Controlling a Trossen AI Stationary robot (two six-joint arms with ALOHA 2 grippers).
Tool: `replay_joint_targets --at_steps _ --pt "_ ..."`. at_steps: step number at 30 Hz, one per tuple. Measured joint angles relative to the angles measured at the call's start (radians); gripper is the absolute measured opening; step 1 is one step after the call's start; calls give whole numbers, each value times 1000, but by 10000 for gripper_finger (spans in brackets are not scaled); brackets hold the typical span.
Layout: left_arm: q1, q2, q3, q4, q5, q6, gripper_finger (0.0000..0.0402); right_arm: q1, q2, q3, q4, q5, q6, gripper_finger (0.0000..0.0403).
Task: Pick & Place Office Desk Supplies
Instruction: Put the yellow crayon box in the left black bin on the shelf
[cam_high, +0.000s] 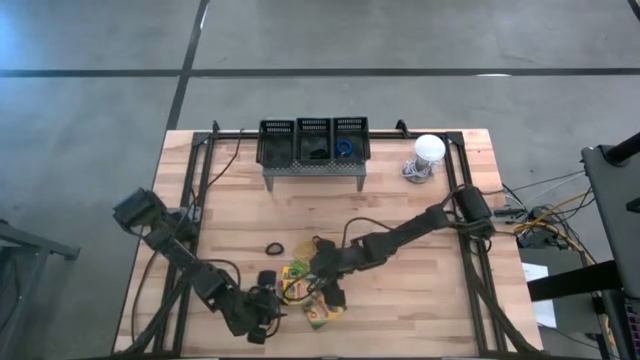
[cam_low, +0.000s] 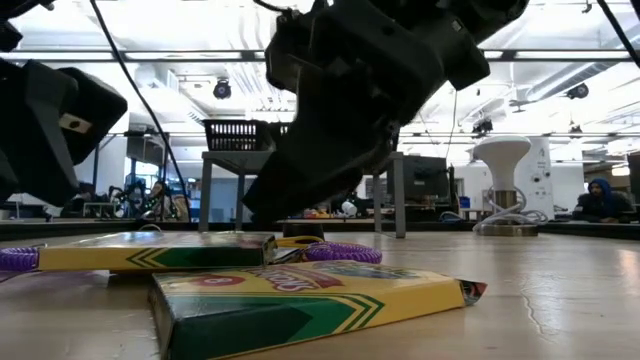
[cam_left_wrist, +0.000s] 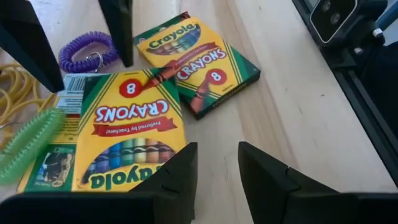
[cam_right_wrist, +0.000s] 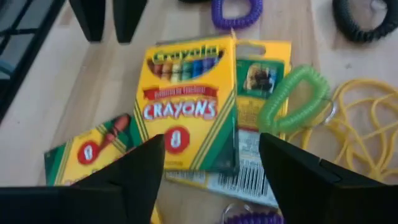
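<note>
High view: three crayon boxes (cam_high: 308, 293) lie flat in a loose cluster at lower centre of the frame, long axes at differing angles. Around them lie a purple coil loop (cam_left_wrist: 87, 51), a green coil loop (cam_right_wrist: 292, 98), a yellow loop (cam_right_wrist: 360, 124) and a black loop (cam_high: 274, 246). The right gripper (cam_high: 325, 285) hangs over the cluster, jaws wide, apparently holding nothing. The left gripper (cam_left_wrist: 216, 171) is beside the boxes, jaws partly apart, empty. Mesh bins (cam_high: 314, 140) occupy upper centre, on a grey stand (cam_high: 312, 172).
</note>
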Motion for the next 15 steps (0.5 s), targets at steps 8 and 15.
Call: replay_joint_targets --at_steps 8,15 --pt "14 3 10 15 47 4 117 -13 0 -7 2 -135 19 299" --pt "25 3 3 15 57 18 117 -76 -3 -8 5 -198 119 298"
